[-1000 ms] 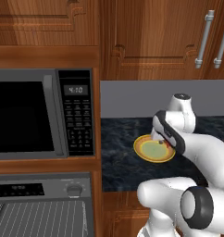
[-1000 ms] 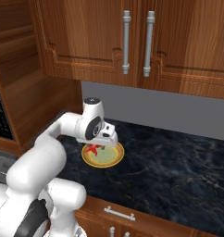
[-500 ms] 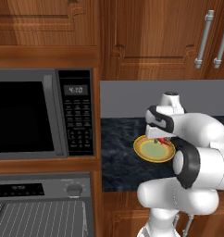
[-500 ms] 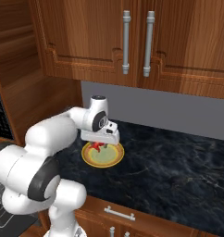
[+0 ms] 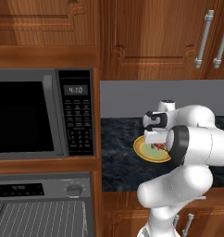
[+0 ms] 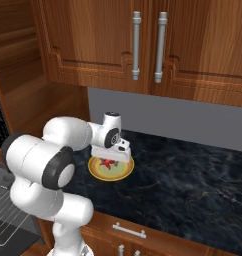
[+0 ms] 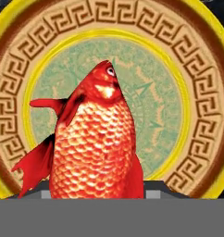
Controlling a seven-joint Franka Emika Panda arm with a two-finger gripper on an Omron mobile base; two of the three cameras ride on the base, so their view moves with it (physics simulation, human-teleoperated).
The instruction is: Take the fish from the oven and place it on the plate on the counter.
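Observation:
The orange-red fish (image 7: pixel 97 139) stands between my gripper's (image 7: pixel 97 190) dark finger tips, head pointing away from the hand. My gripper (image 6: pixel 111 159) is shut on the fish (image 6: pixel 108 163) and hangs just above the small yellow plate (image 6: pixel 126 170) with its brown patterned rim (image 7: pixel 21 55). The plate (image 5: pixel 142 151) rests on the dark marbled counter (image 5: pixel 118 159), right of the microwave. The fish (image 5: pixel 158 147) shows as a red speck under my gripper (image 5: pixel 155 141). The oven (image 5: pixel 40 208) sits below the microwave with its wire rack showing.
A black-windowed microwave (image 5: pixel 35 115) stands left of the counter behind a wooden side panel. Wooden wall cabinets with metal handles (image 6: pixel 147 47) hang above. The counter (image 6: pixel 193 180) stretches bare to the right of the plate. My own white arm bulks close beside the plate.
My arm's lower links have swung round and risen beside the plate. The hand stayed over the plate with the fish in it, shifting only slightly.

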